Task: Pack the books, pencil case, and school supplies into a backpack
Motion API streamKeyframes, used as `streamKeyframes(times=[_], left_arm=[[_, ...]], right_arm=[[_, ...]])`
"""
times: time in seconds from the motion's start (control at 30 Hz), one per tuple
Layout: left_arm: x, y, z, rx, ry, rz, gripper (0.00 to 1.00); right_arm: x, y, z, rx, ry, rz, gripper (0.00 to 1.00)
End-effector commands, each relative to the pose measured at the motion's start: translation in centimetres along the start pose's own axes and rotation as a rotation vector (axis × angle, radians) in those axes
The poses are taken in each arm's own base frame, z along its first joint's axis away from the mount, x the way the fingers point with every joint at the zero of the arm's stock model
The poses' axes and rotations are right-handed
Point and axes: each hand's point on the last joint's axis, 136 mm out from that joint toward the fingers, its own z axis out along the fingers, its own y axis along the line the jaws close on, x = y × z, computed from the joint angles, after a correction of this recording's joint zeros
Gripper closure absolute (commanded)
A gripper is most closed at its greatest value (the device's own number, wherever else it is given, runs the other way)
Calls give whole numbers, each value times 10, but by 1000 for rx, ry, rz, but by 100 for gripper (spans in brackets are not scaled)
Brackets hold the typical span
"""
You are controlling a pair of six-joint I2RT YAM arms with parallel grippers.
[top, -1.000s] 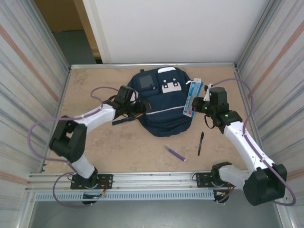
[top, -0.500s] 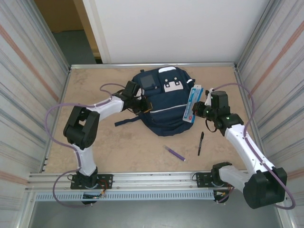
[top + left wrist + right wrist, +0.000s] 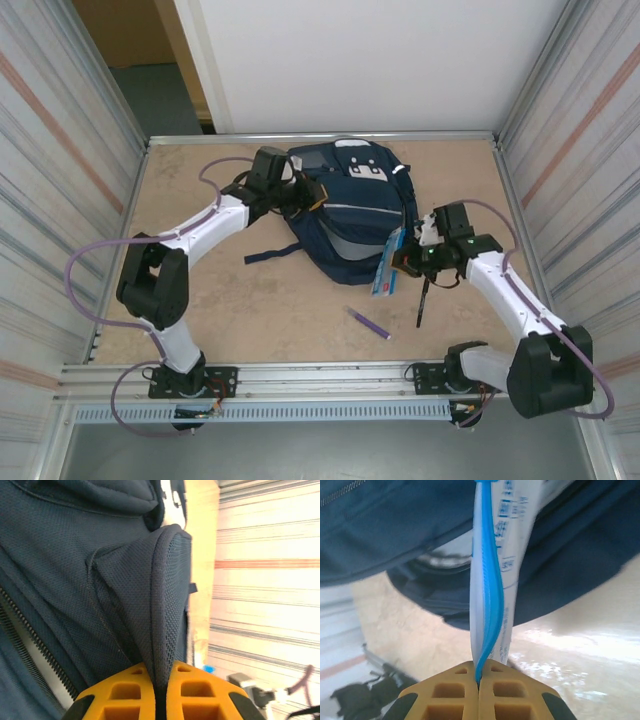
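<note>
We see the backpack at the far middle of the table, a fold of its fabric pinched tight in our left claw. Our right claw is clamped on the light-blue pencil case at the backpack's near right edge. A black pen and a purple pen lie nearby.

Far middle of the desk: backpack. At its far left edge, left claw, a fold of the fabric pinched between the fingers. At its near right corner, right claw with the pencil case clamped edge-on, against the backpack's near rim. Nearer the arms, two pens flat on the desk: right pen just in front of the right claw, left pen toward the middle, both apart from the backpack.
</note>
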Motion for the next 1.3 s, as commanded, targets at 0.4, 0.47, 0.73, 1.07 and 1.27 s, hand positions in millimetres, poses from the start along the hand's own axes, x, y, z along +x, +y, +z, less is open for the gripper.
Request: streamKeyframes(times=[0.4,0.47,0.73,1.07,1.27], left_arm=[[6,-21,-28,99,-76,32,100],[8,-22,-28,109,-72,20,100],[26,-44,-34,161,-9,36,100],[73,-36,-47,124,122,89,87],[86,-39,-61,98,115,464,47]], right_arm=[[-54,-43,-42,116,-339,366,100],[-45,-55,-42,107,-332,413,100],[-39,14,-4,-241,-156,304,100],[-85,71,-48,-363,-393,61,100],[-95,80,-53,-397,-446,29,100]])
